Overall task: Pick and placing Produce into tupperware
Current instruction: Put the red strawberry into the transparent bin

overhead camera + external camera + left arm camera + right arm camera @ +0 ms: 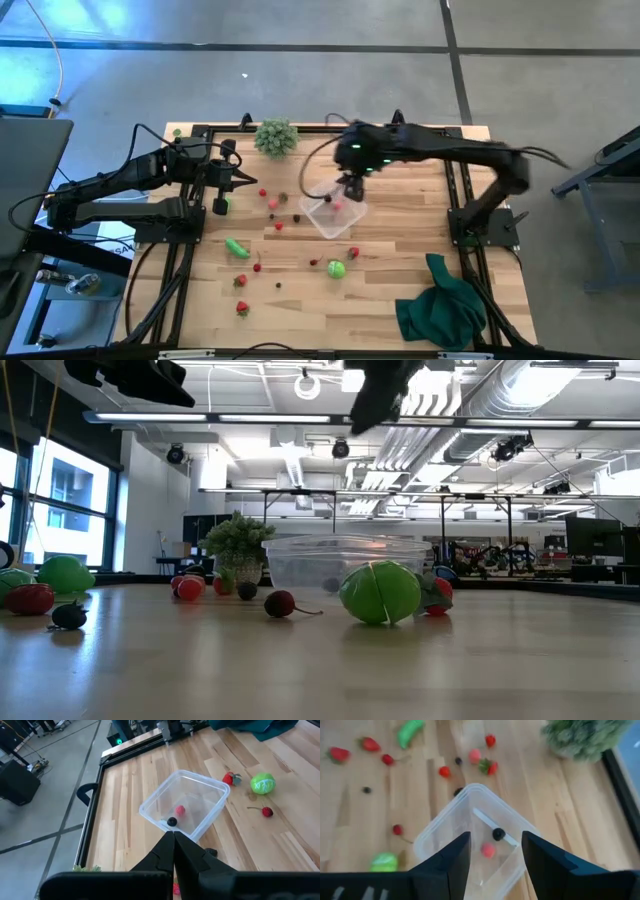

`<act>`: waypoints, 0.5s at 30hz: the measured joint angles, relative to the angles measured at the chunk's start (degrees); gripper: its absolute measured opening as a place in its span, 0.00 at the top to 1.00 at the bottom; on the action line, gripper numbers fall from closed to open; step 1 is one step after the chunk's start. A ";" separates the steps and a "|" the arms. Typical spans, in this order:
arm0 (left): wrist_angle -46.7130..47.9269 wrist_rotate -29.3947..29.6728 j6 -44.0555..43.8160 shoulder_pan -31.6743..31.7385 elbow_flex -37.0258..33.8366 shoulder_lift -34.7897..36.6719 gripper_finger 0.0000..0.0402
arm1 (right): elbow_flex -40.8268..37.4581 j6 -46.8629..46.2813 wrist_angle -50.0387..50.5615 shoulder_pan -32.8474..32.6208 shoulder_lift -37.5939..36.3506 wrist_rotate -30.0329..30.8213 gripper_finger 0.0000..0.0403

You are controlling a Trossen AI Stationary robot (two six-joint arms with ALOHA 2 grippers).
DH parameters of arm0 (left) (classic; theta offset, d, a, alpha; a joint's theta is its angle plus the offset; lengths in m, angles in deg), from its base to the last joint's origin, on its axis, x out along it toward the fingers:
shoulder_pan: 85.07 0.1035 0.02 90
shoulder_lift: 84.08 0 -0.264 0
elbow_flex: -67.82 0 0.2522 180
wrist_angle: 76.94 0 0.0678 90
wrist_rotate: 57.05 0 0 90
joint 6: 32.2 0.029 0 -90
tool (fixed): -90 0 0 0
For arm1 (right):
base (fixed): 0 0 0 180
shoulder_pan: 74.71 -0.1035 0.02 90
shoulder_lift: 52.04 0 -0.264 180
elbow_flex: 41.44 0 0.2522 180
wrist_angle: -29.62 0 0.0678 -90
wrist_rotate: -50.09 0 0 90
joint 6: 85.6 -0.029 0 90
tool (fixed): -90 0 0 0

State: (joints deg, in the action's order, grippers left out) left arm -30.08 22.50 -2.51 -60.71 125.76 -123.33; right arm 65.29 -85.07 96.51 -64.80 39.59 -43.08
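Open tupperware (331, 215) mouth, berries (269, 203) alongside

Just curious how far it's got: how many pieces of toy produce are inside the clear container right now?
2: a pink-red berry and a small dark round piece, lying close together on the floor of the tupperware. None seems hidden.

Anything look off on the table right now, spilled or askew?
Nothing looks damaged. The tupperware sits upright but turned cornerwise to the table edges, holding only a pink piece and a dark berry. The rest of the produce lies scattered on the wood, and the green cloth is crumpled at one corner.
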 joint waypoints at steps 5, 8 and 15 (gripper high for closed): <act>-0.01 0.00 0.00 0.02 0.00 0.00 1.00 | -7.05 -2.68 0.81 -5.12 -11.90 0.63 0.58; 0.00 0.00 0.01 0.00 0.00 0.00 1.00 | -13.69 -8.08 0.52 -9.34 -18.06 0.58 0.58; -0.01 0.00 0.01 0.01 0.00 -0.01 1.00 | -29.95 -21.31 -9.69 -19.86 -25.76 -2.18 0.58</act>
State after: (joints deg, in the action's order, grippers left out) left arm -30.09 22.49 -2.50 -60.70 125.76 -123.34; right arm 35.34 -106.38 86.83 -84.66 13.83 -45.25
